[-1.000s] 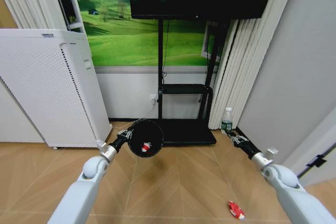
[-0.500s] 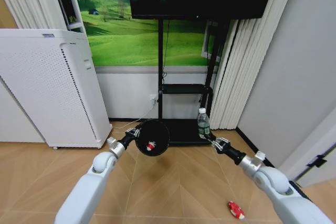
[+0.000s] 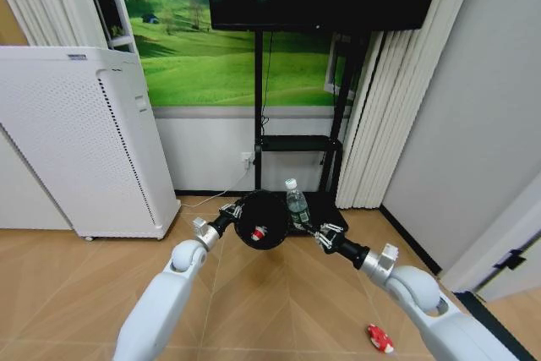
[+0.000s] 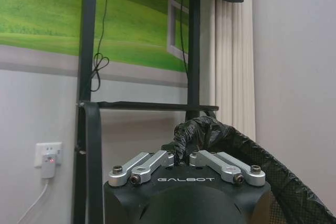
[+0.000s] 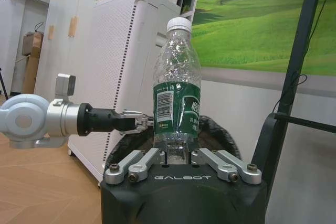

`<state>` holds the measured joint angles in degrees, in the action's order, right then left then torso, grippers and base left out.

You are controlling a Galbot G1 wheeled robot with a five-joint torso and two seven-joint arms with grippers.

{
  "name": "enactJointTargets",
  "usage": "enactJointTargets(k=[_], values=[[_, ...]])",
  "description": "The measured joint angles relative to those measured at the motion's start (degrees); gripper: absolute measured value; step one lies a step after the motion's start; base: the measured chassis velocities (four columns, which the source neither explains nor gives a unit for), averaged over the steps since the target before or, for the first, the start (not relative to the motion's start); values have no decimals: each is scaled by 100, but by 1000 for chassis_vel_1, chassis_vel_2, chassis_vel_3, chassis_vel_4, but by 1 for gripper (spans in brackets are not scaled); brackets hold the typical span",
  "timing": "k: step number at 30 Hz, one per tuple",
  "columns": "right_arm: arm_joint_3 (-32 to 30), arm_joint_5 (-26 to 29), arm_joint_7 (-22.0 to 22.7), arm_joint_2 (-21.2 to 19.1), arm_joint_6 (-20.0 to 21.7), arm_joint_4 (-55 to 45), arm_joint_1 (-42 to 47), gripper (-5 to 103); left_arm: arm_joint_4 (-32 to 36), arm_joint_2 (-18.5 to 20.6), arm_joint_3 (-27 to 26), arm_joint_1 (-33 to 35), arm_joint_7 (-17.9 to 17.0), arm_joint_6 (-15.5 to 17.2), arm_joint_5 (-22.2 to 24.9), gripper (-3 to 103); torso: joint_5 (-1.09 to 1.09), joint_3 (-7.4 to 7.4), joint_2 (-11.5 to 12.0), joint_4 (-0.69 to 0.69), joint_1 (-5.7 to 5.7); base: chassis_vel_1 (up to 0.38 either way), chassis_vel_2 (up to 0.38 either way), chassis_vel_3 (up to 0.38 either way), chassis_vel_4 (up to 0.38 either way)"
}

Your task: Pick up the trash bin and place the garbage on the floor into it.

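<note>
"GALBOT" marks right claw (image 5: pixel 178 157) gripping green-labelled bottle (image 5: pixel 177 103).

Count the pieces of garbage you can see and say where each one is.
3: a wrapper inside the bin, a bottle held by the right gripper, a red packet on the floor. Others may be hidden.

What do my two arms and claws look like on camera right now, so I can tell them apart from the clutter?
Both arms have smooth pale grey-white shells ending in rounded joints and silver metal cuffs, then slim black wrists. The left claw and right claw each have silver linkage fingers with visible bolts, mounted on a black housing marked GALBOT in white.
</note>
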<state>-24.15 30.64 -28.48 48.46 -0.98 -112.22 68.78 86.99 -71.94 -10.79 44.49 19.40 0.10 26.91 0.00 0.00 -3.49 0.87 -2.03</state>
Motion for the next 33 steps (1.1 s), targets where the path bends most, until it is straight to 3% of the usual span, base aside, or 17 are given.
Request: enactJointTargets(k=[15,18,19,21,24,28,33], values=[[437,-314,520,97,141,41,-128,17,-1,-485,297,68,-205,23,-42,7,0,0,0,0,0,0,0,0,0],[449,-383,674,119,204,53,-96,21,0,-525,318,104,-214,23,-71,7,0,0,0,1,0,0,0,0,0],[462,-412,731,130,205,79,-97,32,7,-527,324,113,-216,23,-74,7,0,0,0,-1,0,0,0,0,0],[471,-424,775,138,216,93,-100,32,13,-522,330,116,-218,23,-75,7,-1,0,0,0,0,0,0,0,0],[476,-427,881,142,271,108,-135,48,55,-455,334,111,-242,31,-70,7,0,0,0,-1,0,0,0,0,0],[462,-426,936,135,300,110,-136,58,91,-404,334,106,-264,47,-52,7,0,0,0,-1,0,0,0,0,0],[387,-336,1219,139,471,69,-133,80,138,-343,329,100,-278,68,-24,7,0,0,0,0,0,0,0,0,0]])
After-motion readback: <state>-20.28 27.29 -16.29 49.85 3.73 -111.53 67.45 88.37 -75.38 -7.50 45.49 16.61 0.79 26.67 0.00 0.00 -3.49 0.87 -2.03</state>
